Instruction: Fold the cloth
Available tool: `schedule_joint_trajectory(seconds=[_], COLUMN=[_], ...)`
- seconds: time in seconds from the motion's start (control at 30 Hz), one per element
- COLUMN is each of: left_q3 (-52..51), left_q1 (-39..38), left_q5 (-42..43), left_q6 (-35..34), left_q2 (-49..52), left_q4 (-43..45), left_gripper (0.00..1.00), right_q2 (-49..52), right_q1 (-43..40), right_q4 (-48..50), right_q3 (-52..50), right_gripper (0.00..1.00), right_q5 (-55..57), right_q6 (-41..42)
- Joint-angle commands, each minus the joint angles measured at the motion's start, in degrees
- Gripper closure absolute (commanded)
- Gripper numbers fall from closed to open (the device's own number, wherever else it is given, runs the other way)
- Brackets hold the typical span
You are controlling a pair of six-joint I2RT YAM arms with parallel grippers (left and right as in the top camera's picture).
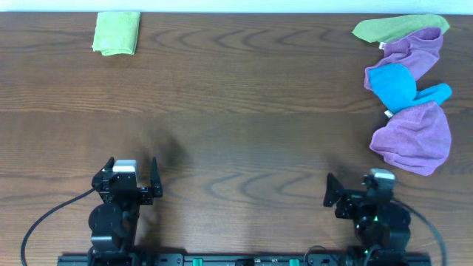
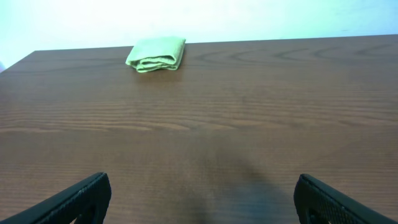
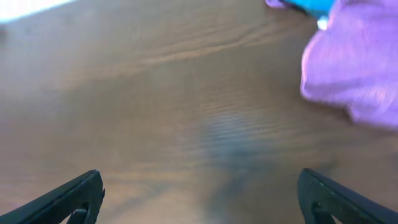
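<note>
A folded green cloth (image 1: 117, 32) lies at the far left corner of the table; it also shows in the left wrist view (image 2: 157, 54). A heap of unfolded cloths sits at the far right: a green one (image 1: 395, 27), a purple one (image 1: 415, 50), a blue one (image 1: 399, 86) and a second purple one (image 1: 414, 138), whose edge shows in the right wrist view (image 3: 354, 68). My left gripper (image 1: 133, 176) (image 2: 202, 198) is open and empty near the front left edge. My right gripper (image 1: 353, 191) (image 3: 199, 198) is open and empty near the front right, short of the purple cloth.
The brown wooden table (image 1: 236, 125) stretches between the folded cloth and the heap. A white wall runs behind its far edge (image 2: 249, 18). The arm bases and cables sit along the front edge.
</note>
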Motion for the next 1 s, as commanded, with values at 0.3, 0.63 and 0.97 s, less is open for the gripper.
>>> schedule_joint_trajectory(seconds=[0.3, 0.63, 0.97], left_q3=[-1.44, -1.44, -1.44], left_q1=[-0.04, -0.02, -0.02], left_q5=[-0.04, -0.07, -0.07], left_q6=[1.20, 1.20, 1.20], left_q2=[-0.37, -0.37, -0.37], left_q4=[-0.37, -0.37, -0.37], left_gripper=[0.05, 0.05, 0.05], right_q2=[2.34, 24.96, 53.99], right_q1=[-2.78, -13.03, -20.72], right_q4=[8.55, 22.43, 25.83], right_q3=[-0.44, 3.06, 18.75], right_gripper=[0.01, 0.01, 0.02], right_q5=[8.37, 1.49, -0.46], right_q6=[25.35, 21.09, 11.50])
